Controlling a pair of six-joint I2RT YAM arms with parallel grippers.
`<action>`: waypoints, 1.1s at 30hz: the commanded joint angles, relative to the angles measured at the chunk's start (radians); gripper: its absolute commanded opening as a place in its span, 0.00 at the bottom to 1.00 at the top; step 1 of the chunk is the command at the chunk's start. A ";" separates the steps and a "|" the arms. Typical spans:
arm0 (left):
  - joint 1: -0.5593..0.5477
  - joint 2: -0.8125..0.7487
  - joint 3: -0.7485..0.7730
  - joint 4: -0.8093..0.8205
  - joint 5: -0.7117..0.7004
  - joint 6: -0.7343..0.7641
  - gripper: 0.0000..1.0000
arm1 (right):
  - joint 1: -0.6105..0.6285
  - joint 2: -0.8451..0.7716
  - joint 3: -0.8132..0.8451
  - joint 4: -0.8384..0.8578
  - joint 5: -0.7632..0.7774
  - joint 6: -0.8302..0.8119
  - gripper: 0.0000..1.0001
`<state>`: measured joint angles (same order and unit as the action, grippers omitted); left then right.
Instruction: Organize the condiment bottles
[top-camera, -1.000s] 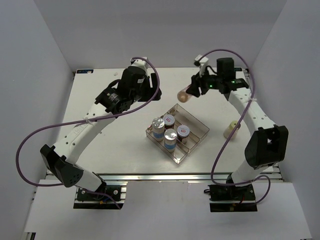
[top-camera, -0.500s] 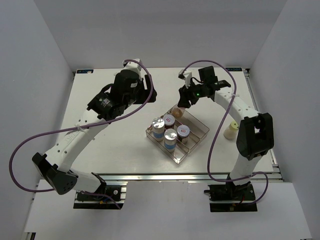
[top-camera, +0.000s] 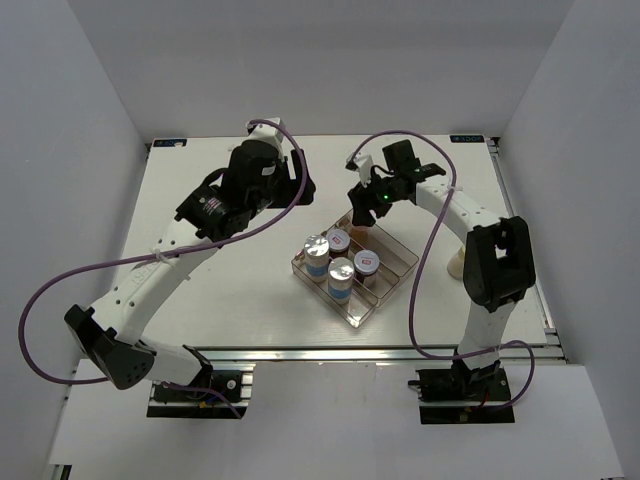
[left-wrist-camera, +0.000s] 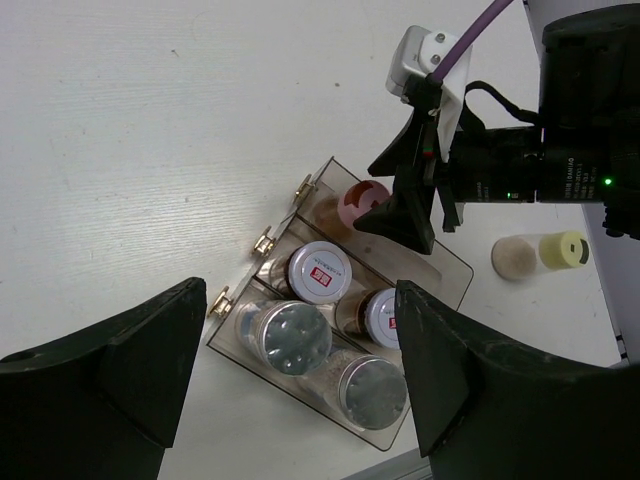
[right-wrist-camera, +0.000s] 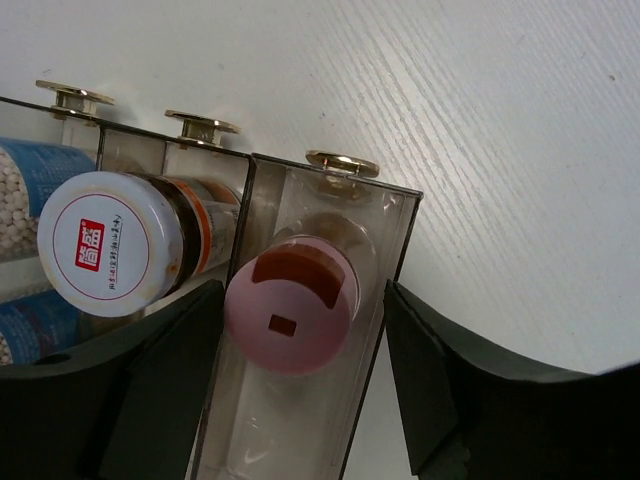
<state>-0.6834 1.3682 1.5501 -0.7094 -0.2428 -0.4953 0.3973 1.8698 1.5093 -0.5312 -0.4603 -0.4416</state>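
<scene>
Between the parted fingers of the right gripper (right-wrist-camera: 300, 290), released, with a sliver of gap on one side: the pink-capped jar (right-wrist-camera: 290, 315), cap up, down in the end compartment of the clear tray (right-wrist-camera: 400, 215). Just beside that gripper, across one divider: a white-lidded jar (right-wrist-camera: 97, 243), upright.

Beneath the left gripper (left-wrist-camera: 300, 300), fingers wide apart and grasping nothing: the same white-lidded jar next to a second white-lidded jar (left-wrist-camera: 380, 318). Nearer its wrist, two silver-capped jars (left-wrist-camera: 290, 337), all four upright in the tray. Hovering high there, touching none of them.

Well apart from both grippers, out past the tray on the right arm's side: the yellow-capped jar (left-wrist-camera: 535, 255), standing upright on the bench (left-wrist-camera: 150, 120).
</scene>
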 joint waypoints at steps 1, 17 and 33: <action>0.002 -0.020 -0.001 0.027 0.020 0.000 0.85 | 0.005 -0.004 0.055 -0.010 0.012 -0.009 0.71; 0.002 -0.034 -0.107 0.148 0.154 0.021 0.94 | -0.241 -0.270 0.097 -0.208 0.032 0.271 0.18; 0.012 -0.109 -0.235 0.223 0.172 0.029 0.96 | -0.368 -0.469 -0.263 -0.293 0.676 0.242 0.89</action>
<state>-0.6811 1.3231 1.3392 -0.5182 -0.0883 -0.4717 0.0727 1.4322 1.2987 -0.8444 0.1127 -0.1909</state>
